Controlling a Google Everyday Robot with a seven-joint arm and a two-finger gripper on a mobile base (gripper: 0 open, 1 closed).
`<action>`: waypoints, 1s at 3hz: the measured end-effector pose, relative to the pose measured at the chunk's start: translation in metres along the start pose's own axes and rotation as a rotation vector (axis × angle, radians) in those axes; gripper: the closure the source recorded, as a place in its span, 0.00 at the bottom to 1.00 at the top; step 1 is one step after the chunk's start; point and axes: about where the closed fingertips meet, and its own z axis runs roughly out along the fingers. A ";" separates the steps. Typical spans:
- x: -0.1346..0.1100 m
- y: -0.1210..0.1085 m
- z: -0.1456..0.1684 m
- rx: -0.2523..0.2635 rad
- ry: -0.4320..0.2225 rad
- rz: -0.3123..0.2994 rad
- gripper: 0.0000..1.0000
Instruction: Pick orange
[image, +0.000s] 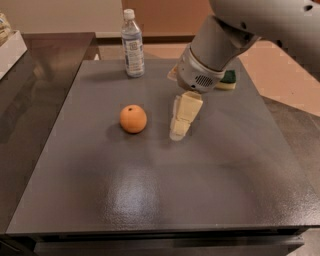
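- Matte peel: find the orange (133, 119) mid-left on the grey table (100, 200).
- Note gripper (179, 131) just right of it, low; open or closed, cannot tell.
- Shift left, centre over fruit, squeeze gently.

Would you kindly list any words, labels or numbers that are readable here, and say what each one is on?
Label on the water bottle: printing present, but too blurred to read.
The orange, the sponge and the end effector beside the orange: no markings visible.
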 end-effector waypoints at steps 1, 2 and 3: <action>-0.020 -0.011 0.021 -0.015 -0.025 -0.023 0.00; -0.040 -0.016 0.043 -0.043 -0.051 -0.048 0.00; -0.055 -0.017 0.060 -0.071 -0.066 -0.066 0.00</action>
